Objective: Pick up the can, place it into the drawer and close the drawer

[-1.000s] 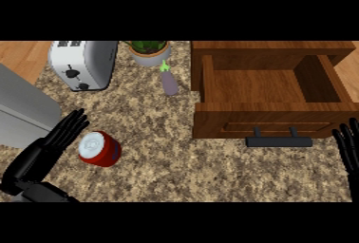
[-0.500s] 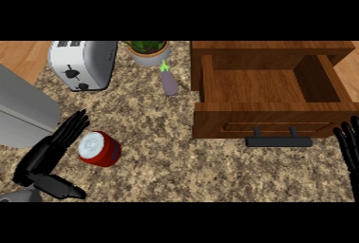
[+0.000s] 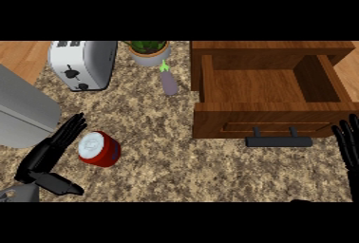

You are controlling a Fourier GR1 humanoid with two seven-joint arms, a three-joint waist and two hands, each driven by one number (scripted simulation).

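one can (image 3: pixel 99 149); one drawer (image 3: pixel 270 97); one toaster (image 3: pixel 82 64)

- The right hand (image 3: pixel 348 148), just right of the drawer (image 3: pixel 270 97), is cut by the view's right edge; only straight fingers and part of the palm show, forearm out of sight.
- The left forearm, down-left of the drawer, is clipped at the lower left corner.
- The potted plant (image 3: pixel 148 50), left of the drawer, loses its top at the upper edge.
- The toaster (image 3: pixel 82 64), farther left of the drawer, is likewise cut along its top.
- The grey appliance (image 3: pixel 22 110), far left of the drawer, runs off the left edge; what it is cannot be told.
- The drawer's front panel hides part of its inner floor.
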